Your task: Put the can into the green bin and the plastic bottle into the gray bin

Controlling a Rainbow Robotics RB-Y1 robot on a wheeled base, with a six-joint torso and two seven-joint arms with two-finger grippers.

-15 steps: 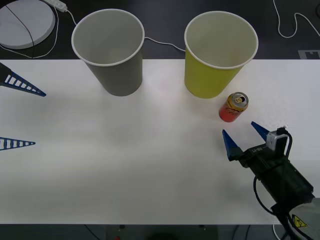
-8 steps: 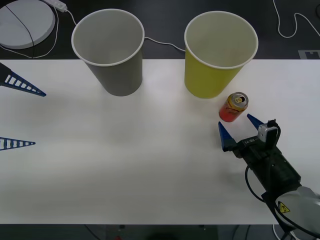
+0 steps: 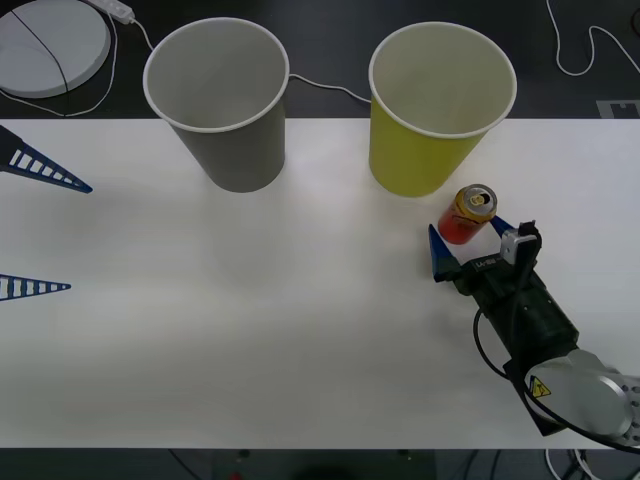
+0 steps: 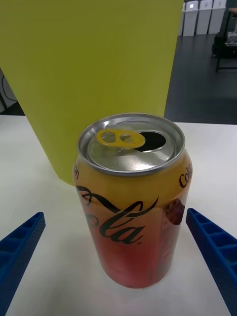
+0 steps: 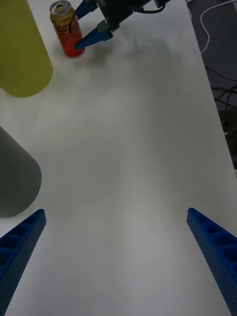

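right hand point(image 3: 466, 248) spread open astride the small red and gold drink can point(image 3: 468, 214), upright on the white table point(image 3: 300, 330) at the yellow-green paper cup's point(image 3: 436, 110) five o'clock; opened, likely light, thin-walled, slick: grip mid-body, gently.

Glossy metal can point(image 4: 132, 212); matt paper green bin point(image 3: 440, 105); smooth white table point(image 3: 250, 320).

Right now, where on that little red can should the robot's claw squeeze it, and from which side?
Probably around the can's round middle, coming in level from the near side, as the open right gripper is placed. The can stands upright, its sides free, the green bin just behind. The left gripper waits far off, open.
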